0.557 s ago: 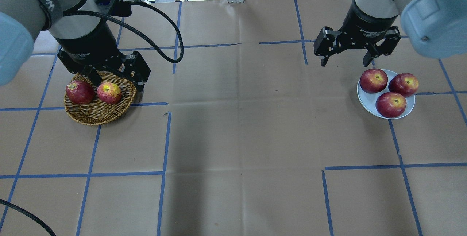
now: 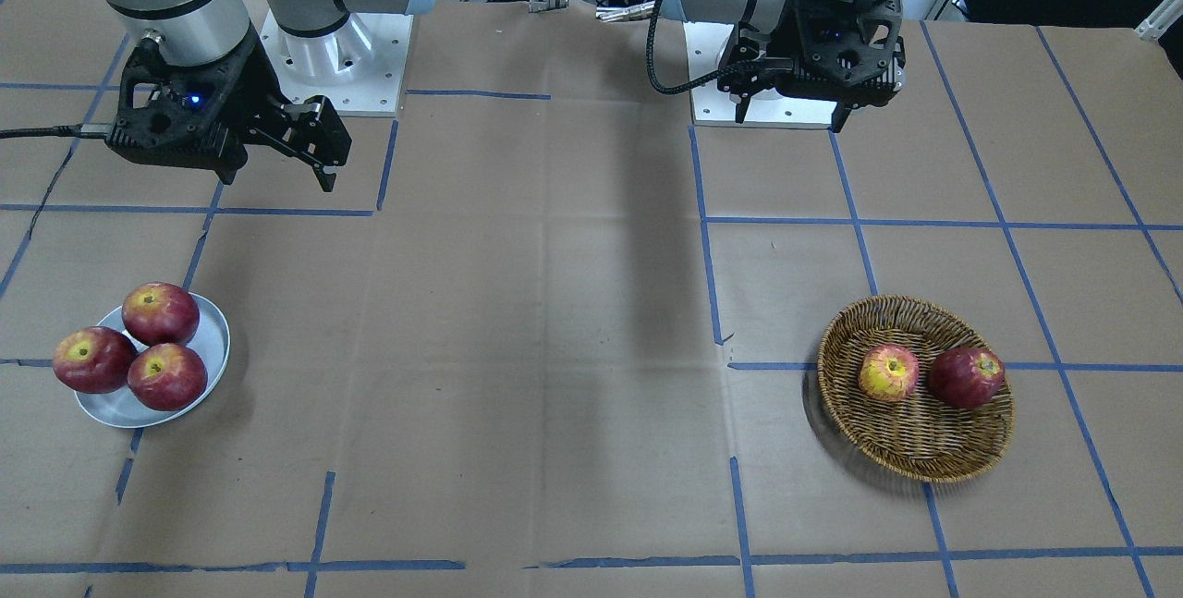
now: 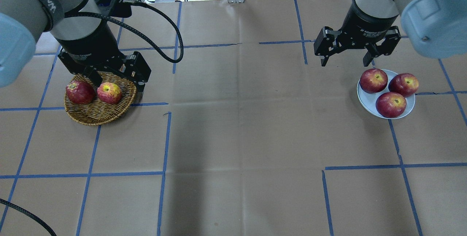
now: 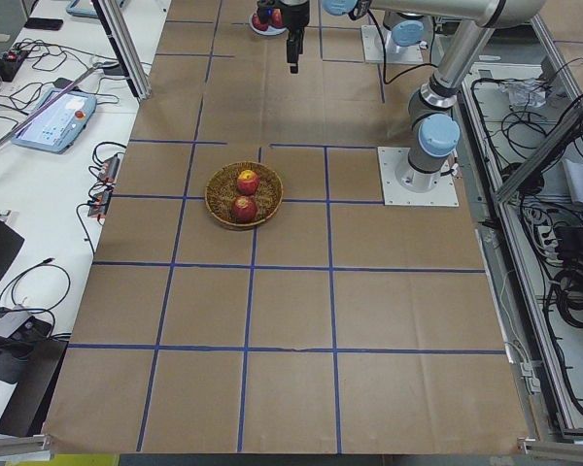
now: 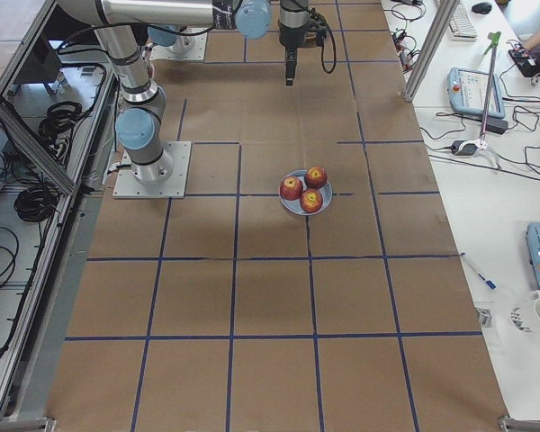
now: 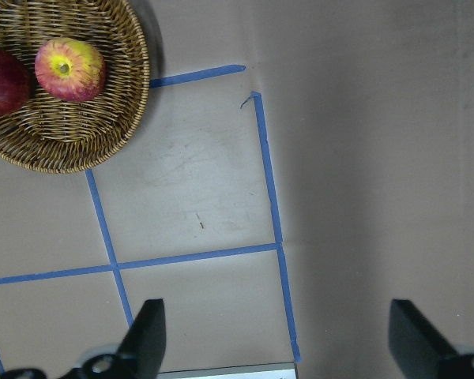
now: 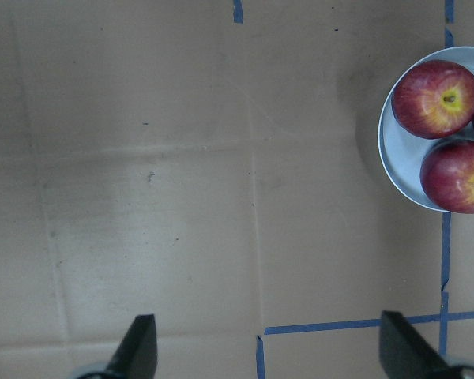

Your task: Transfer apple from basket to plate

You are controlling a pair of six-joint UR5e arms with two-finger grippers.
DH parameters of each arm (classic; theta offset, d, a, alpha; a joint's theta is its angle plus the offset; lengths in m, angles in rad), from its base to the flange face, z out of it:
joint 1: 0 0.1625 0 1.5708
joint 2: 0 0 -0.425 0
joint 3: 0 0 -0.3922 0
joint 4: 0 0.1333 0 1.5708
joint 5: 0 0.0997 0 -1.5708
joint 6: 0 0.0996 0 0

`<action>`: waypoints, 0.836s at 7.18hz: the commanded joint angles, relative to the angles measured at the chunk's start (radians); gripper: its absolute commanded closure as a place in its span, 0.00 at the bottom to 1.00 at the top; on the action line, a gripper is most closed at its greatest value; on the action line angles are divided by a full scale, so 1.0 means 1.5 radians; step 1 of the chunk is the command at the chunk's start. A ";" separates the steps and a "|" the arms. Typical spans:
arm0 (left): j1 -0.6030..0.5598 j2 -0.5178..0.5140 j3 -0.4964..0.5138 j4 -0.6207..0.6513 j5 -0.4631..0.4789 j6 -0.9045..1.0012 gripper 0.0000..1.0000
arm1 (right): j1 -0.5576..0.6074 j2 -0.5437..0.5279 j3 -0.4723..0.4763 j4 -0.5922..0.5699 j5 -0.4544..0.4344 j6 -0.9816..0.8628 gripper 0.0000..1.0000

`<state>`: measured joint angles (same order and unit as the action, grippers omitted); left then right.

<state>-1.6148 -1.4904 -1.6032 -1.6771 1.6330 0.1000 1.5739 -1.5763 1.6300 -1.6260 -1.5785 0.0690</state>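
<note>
The pale yellow-red apple (image 3: 109,92) lies in the brown wicker basket (image 3: 95,116) beside a dark red apple (image 3: 80,92). It also shows in the front view (image 2: 888,372) and at the top left of the left wrist view (image 6: 69,69). My left gripper (image 3: 117,82) is open and empty. It hangs well above the table and overlaps the basket's far rim in the overhead view. My right gripper (image 3: 344,62) is open and empty, above the table just behind the silver plate (image 3: 367,99). The plate holds three dark red apples.
The table is brown paper with blue tape lines. The basket (image 2: 915,455) and the plate (image 2: 211,339) sit far apart at opposite ends. The plate's apples (image 7: 436,99) show at the right edge of the right wrist view. A black cable (image 3: 157,13) loops off my left wrist.
My left gripper has not moved from its place over the basket in the overhead view. The apples, basket, plate and right gripper have not moved.
</note>
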 commanded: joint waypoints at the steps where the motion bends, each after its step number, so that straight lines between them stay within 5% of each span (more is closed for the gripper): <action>1: 0.005 0.007 -0.003 0.019 -0.004 -0.003 0.01 | 0.000 0.001 0.000 0.000 0.000 0.000 0.00; 6: 0.005 -0.011 -0.006 0.021 -0.006 0.019 0.00 | 0.000 -0.001 -0.001 0.000 0.000 0.000 0.00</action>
<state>-1.6079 -1.4965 -1.6091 -1.6467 1.6260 0.1266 1.5739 -1.5779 1.6304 -1.6260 -1.5788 0.0690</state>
